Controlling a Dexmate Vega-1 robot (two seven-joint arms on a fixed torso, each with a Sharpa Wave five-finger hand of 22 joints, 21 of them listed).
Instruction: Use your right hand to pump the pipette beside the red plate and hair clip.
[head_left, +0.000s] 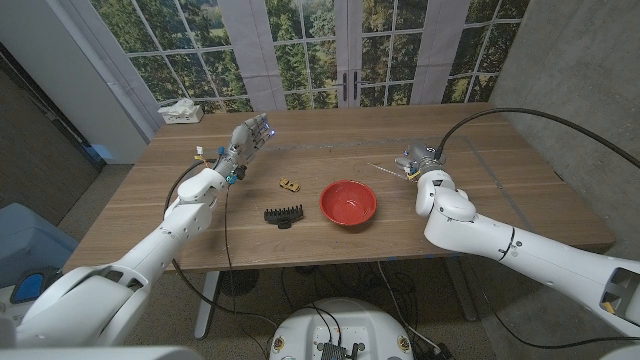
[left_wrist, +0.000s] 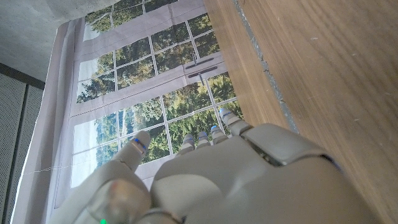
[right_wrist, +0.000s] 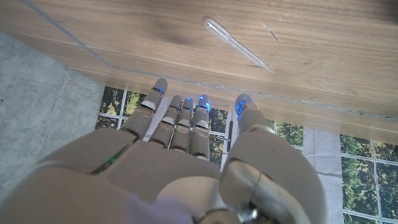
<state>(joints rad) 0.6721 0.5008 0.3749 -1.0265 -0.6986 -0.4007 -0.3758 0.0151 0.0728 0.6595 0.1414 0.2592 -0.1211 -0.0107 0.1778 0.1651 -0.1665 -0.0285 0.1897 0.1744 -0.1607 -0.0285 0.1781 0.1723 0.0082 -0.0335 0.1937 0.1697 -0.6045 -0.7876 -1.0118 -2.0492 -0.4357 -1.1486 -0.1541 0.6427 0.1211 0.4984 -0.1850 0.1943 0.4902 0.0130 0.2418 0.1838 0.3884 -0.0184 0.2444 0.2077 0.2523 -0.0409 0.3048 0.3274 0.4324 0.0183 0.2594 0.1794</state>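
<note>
My right hand (head_left: 422, 165) hangs over the right half of the worktop (head_left: 500, 190), fingers extended and a little apart, with nothing in it. In my right wrist view the same hand (right_wrist: 186, 155) shows its back, and its fingertips (right_wrist: 160, 87) reach toward the worktop (right_wrist: 124, 37) without touching anything I can see.

The pipette (right_wrist: 238, 44) lies flat on the wood, clear and slender, bulb end at one side and fine tip at the other. It is near my right fingertips but apart from them. From the head view the pipette (head_left: 385, 170) is a thin pale line just beside my right hand, on the side toward the middle of the worktop, and farther from the near edge than the red plate (head_left: 349, 203).

The red plate sits near the middle of the worktop, closer to the near edge. Just beside it, toward my left, lies the black hair clip (head_left: 284, 214), teeth pointing to the far edge; the two are close, but I cannot tell whether they touch. A small tan object (head_left: 290, 184) rests a little beyond the hair clip; it is too small for me to name.

My left hand (head_left: 246, 137) is raised over the left part of the worktop toward the far edge, fingers straight and slightly spread, holding nothing. My left wrist view shows that hand (left_wrist: 217, 174) from behind, fingers extended alongside the worktop edge.

A white tissue box (head_left: 180, 112) stands at the far left corner.
</note>
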